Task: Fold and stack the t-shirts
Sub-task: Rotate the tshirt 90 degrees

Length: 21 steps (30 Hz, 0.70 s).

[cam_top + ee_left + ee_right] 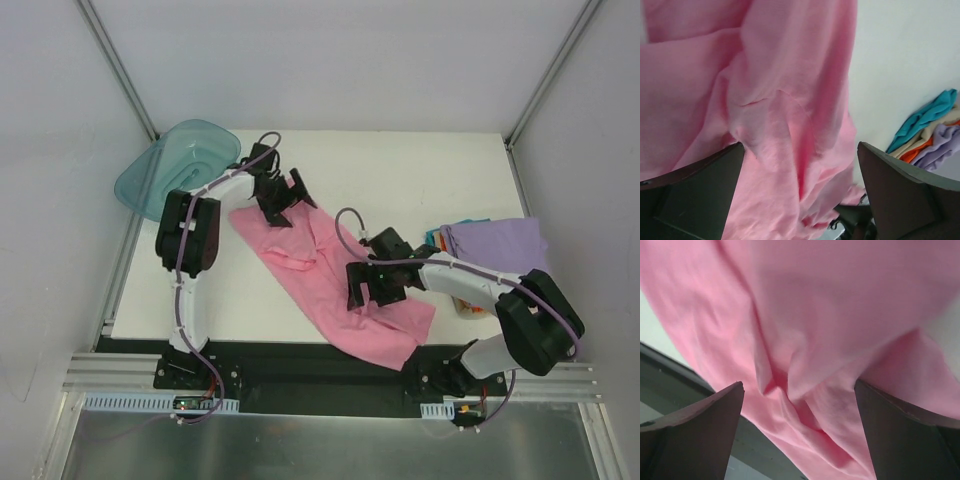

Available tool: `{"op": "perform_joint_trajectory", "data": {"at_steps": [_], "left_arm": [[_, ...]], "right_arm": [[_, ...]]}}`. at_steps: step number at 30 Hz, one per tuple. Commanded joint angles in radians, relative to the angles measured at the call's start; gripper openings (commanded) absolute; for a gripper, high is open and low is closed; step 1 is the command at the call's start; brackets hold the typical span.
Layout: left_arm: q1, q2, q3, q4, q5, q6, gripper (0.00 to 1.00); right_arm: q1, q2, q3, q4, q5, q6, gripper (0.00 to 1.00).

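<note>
Left wrist view: the left gripper is seen with its dark fingers spread wide apart, and nothing is clamped between them. Rumpled folds of the pink t-shirt fill the gap just beyond the fingertips; whether the cloth is touched cannot be told.

The right gripper is likewise shown apart and empty in its own wrist view, held close over a creased part of the same pink cloth, beside which a black strip is seen.

From the top external view, the left gripper is placed over the far left end of the pink t-shirt, and the right gripper is placed over its near right part. The shirt lies folded lengthwise and wrinkled in a diagonal band across the white table, from far left to near right, where its corner hangs over the black strip at the table's near edge.

Well apart to the right, a folded lavender t-shirt is laid on top of a stack. In the left wrist view a teal t-shirt and an orange t-shirt are made out in that stack.

A translucent teal plastic tub is seen tilted at the far left corner.
</note>
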Motion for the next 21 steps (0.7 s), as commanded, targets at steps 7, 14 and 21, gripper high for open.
{"op": "perform_joint_trajectory", "data": {"at_steps": [7,14,21], "left_arm": [[-0.092,0.419,0.543,0.012,0.027,-0.156,0.99],[-0.113,0.605,0.895,0.029,-0.048,-0.237,0.99],[-0.116,0.711,0.966,0.284,-0.099,-0.361,0.99]], "right_arm": [[0.272,0.114,0.066,0.056,-0.157,0.110,0.96],[0.346,0.170,0.181,0.064,-0.160,0.095,0.96],[0.337,0.052,0.232,-0.045,-0.013,0.057,0.96]]}}
